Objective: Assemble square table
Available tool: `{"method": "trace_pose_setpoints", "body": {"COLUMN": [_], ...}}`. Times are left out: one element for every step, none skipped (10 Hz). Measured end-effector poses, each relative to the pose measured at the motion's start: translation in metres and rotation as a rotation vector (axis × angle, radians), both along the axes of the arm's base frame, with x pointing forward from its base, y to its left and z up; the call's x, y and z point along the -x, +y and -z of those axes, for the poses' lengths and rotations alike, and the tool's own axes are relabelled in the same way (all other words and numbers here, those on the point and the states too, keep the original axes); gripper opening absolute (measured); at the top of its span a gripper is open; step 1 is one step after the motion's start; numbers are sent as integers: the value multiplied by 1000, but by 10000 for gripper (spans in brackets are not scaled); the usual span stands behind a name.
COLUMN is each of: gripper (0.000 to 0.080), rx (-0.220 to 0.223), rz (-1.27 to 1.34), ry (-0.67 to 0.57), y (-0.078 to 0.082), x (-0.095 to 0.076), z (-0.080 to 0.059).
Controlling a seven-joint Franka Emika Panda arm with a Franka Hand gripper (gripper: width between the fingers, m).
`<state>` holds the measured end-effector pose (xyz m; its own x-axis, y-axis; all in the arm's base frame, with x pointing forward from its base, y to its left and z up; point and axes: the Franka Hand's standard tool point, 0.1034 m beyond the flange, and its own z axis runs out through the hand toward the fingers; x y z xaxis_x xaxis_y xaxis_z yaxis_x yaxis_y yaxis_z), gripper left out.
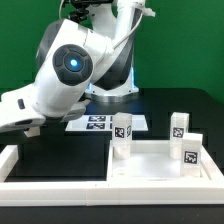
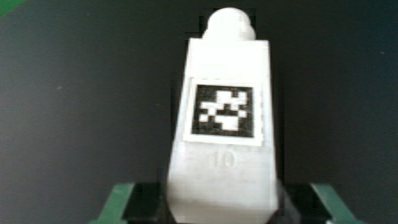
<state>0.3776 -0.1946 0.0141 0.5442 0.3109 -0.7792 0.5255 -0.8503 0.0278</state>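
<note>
In the wrist view a white table leg point(image 2: 226, 120) with a black-white tag fills the frame, its rounded tip pointing away. My gripper point(image 2: 219, 208) is shut on its near end, with a green finger point(image 2: 125, 202) on each side. In the exterior view the gripper point(image 1: 27, 120) hangs low at the exterior view's left, over the dark table; a bit of the held leg shows just below the fingers there. The white square panel point(image 1: 150, 162) lies at the lower right. Three tagged legs stand upright at it: one point(image 1: 122, 131), a second point(image 1: 178, 124), a third point(image 1: 192, 150).
White border rails run along the exterior view's left point(image 1: 9, 160) and the front point(image 1: 60, 186) of the work area. The marker board point(image 1: 97, 122) lies flat behind the panel. The arm's bulky white body point(image 1: 70, 70) fills the upper left.
</note>
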Motion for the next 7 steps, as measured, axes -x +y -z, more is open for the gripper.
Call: {"method": "trace_pose_setpoints", "body": {"gripper": [284, 284, 284, 284, 284, 284, 284], "rx": [0, 0, -11, -44, -67, -78, -101], "rz": [0, -5, -28, -29, -10, 6, -13], "ry": [0, -1, -22, -34, -70, -97, -153], "y": [0, 2, 19, 29, 34, 39, 44], "x": [0, -3, -18, -32, -46, -60, -69], "z": [0, -2, -18, -46, -69, -96, -113]}}
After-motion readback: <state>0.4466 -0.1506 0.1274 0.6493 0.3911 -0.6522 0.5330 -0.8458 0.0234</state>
